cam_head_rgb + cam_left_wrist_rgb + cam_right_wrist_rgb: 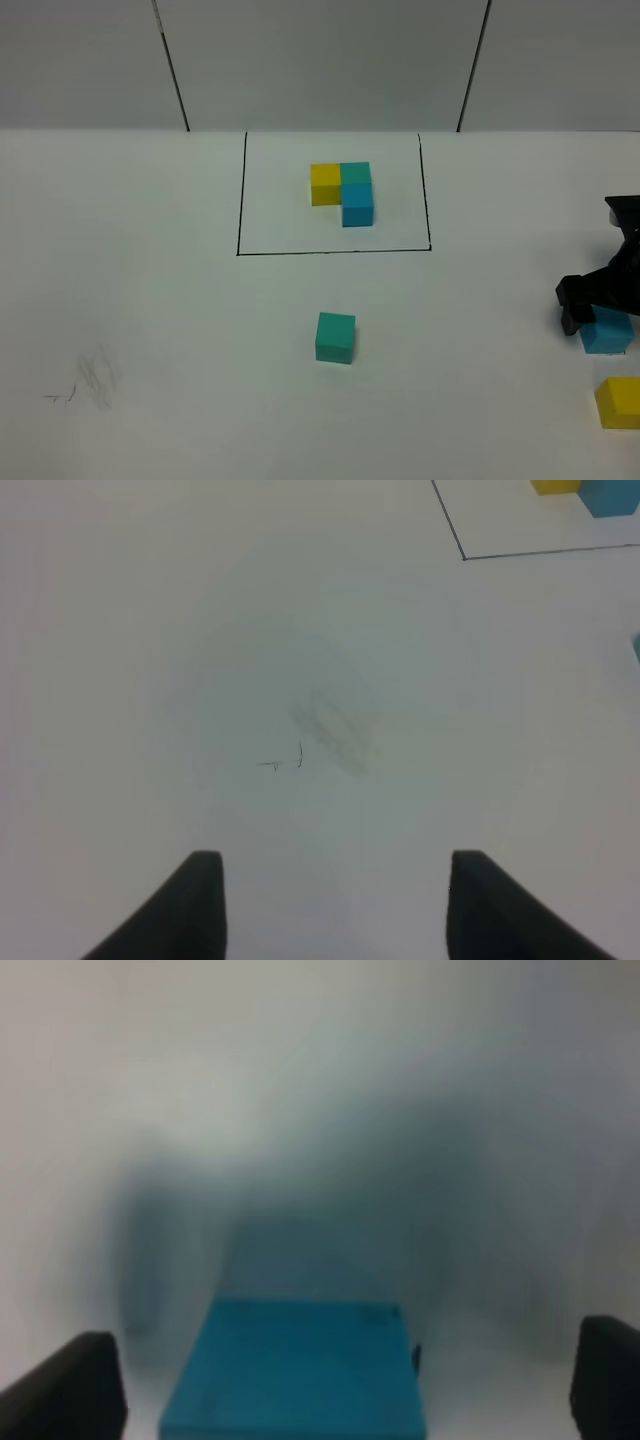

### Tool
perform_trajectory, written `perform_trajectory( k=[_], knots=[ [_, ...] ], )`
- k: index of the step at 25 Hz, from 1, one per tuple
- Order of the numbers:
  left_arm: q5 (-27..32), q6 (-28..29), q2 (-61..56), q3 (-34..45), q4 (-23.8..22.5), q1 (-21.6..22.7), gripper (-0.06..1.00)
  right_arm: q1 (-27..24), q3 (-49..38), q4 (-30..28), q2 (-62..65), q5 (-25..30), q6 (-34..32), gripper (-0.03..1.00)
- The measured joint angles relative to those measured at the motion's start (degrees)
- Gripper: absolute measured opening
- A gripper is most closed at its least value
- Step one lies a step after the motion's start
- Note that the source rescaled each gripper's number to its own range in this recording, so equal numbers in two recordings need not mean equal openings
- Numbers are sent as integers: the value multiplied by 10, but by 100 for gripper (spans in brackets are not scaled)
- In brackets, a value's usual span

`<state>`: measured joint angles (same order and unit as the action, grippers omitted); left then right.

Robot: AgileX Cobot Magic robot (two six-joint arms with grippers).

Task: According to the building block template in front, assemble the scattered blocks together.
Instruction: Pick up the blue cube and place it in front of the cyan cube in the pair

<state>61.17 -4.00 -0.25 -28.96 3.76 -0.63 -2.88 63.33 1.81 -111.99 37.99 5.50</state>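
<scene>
right fingers (70,1385) spread wide around sky-blue block (300,1370), not touching.

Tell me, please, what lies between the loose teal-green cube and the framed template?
Only bare table and the frame's black line, seen in the exterior high view.

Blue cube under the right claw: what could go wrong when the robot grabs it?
1. The blue cube sits nearer one finger of the open right gripper than the other, so closing might shove or twist it.
2. The yellow cube lies close by; the arm could bump it while lifting away.
</scene>
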Motion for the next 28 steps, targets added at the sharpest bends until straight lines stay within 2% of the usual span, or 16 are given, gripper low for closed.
perform_trajectory(
  k=[2,4,6,9,15,19,22,28],
  knots=[
    [0,0,0,0,0,0,29,-3,0,-1,-2,0,0,83],
    [0,0,0,0,0,0,29,-5,0,-1,-3,0,0,75],
    [0,0,0,0,0,0,29,-5,0,-1,-4,1,0,58],
    [0,0,0,0,0,0,29,-5,0,1,-4,4,5,22],
    [0,0,0,0,0,0,29,-6,0,1,12,19,26,23],
    [0,0,0,0,0,0,29,4,0,-2,66,34,13,23],
    [0,0,0,0,0,0,29,37,0,-18,118,51,-22,23],
    [0,0,0,0,0,0,29,146,0,-60,189,80,-108,23]
  ],
)
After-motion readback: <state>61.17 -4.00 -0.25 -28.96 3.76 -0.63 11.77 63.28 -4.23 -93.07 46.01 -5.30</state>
